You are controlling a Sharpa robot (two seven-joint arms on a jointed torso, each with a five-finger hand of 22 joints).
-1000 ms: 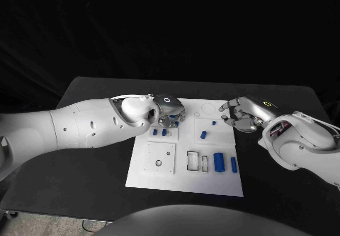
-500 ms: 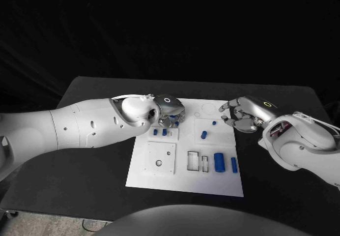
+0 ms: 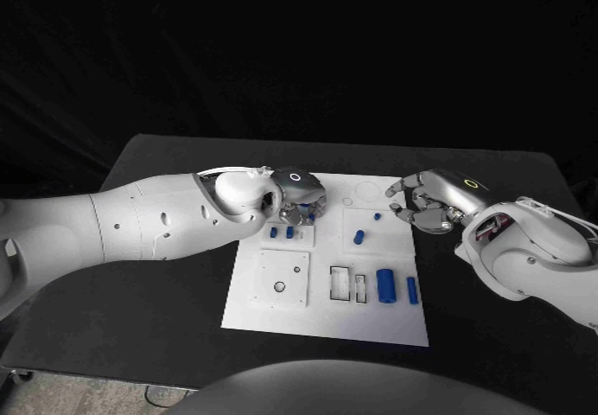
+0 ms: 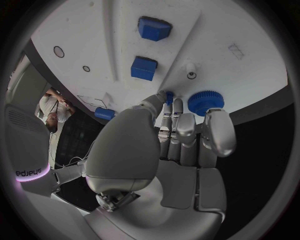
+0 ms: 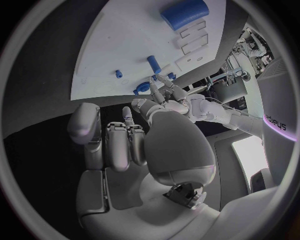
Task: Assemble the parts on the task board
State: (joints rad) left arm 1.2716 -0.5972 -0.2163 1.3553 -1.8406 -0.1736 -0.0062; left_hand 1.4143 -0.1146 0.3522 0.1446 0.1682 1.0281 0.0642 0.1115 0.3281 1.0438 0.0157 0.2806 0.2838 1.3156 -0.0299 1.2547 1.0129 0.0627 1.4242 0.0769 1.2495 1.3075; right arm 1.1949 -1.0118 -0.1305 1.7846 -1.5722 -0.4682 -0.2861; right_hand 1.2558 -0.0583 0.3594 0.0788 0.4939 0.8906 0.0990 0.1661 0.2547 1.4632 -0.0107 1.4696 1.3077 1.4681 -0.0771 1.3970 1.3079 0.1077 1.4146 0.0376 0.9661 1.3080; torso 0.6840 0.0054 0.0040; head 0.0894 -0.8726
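Head view: hardly any change from a second ago. Left hand (image 3: 299,197) still low over the far left part of the task board (image 3: 324,324), fingers pointing down just beyond two short blue parts (image 3: 282,232). Right hand (image 3: 430,203) still parked at the board's far right corner, off its edge. Reads as a fine placement under way rather than a finished step; most of the task left to do. Loose along the near right edge: a thick blue cylinder (image 3: 385,285) and a thin blue bar (image 3: 411,290). Nearer mid-board, a slanted blue pin (image 3: 358,236).

Left wrist view: fingertips (image 4: 177,106) drawn together on a small blue peg (image 4: 169,96), apparently pinched against the board's surface beside a blue gear (image 4: 205,102). Gear close enough to crowd the fingers. Two blue blocks (image 4: 144,68) further along, apart from the hand.

Right wrist view: right hand's fingers (image 5: 117,145) loosely curled with nothing visible in them. Beyond them the board with the slanted pin (image 5: 154,64) and the thick cylinder (image 5: 184,12). Left hand (image 5: 169,95) over the board's far edge, in the way of any reach there.
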